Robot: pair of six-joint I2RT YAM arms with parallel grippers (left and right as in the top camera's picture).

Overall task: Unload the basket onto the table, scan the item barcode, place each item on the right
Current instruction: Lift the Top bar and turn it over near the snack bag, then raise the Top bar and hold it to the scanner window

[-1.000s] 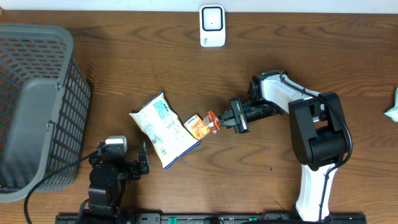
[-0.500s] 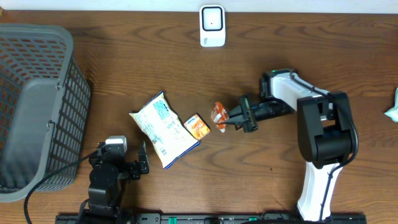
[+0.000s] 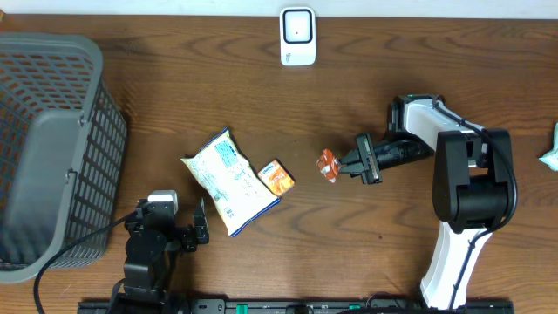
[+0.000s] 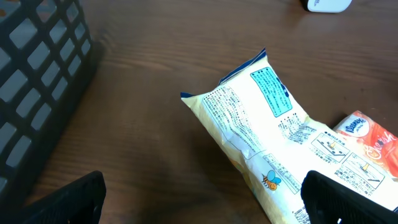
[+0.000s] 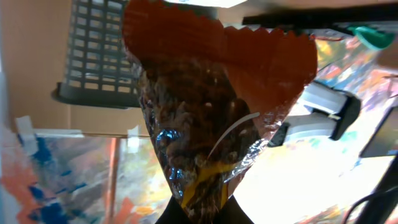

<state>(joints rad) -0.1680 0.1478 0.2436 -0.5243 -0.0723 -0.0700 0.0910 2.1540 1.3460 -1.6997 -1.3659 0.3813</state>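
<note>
Overhead view. Right arm [image 3: 462,174] reaches left across the wooden surface [image 3: 174,96]; right jaws pinched shut on a small red-orange pouch [image 3: 328,165], which sits near the middle of the surface, well below the white scanner [image 3: 297,37] at the far edge. Whether the pouch clears the wood cannot be told from here. To its left, apart from it, lies a small orange packet [image 3: 277,177], touching a larger pale snack bag [image 3: 228,181]. Grey mesh basket [image 3: 52,148] fills the left side. Left arm [image 3: 153,240] is parked at the near edge just beside the pale bag's lower corner.

Left wrist view. Left jaws spread wide, holding nothing; dark fingertips [image 4: 68,202] show at both bottom corners. Pale snack bag [image 4: 267,137] lies printed side up ahead, orange packet [image 4: 373,140] at the right edge, basket [image 4: 37,74] on the left.

Right wrist view. Pouch [image 5: 211,124] fills the frame: serrated orange edge on top, clear panel showing brown contents, narrow end clamped in the jaws at the bottom. Basket [image 5: 102,56] is visible behind it.
</note>
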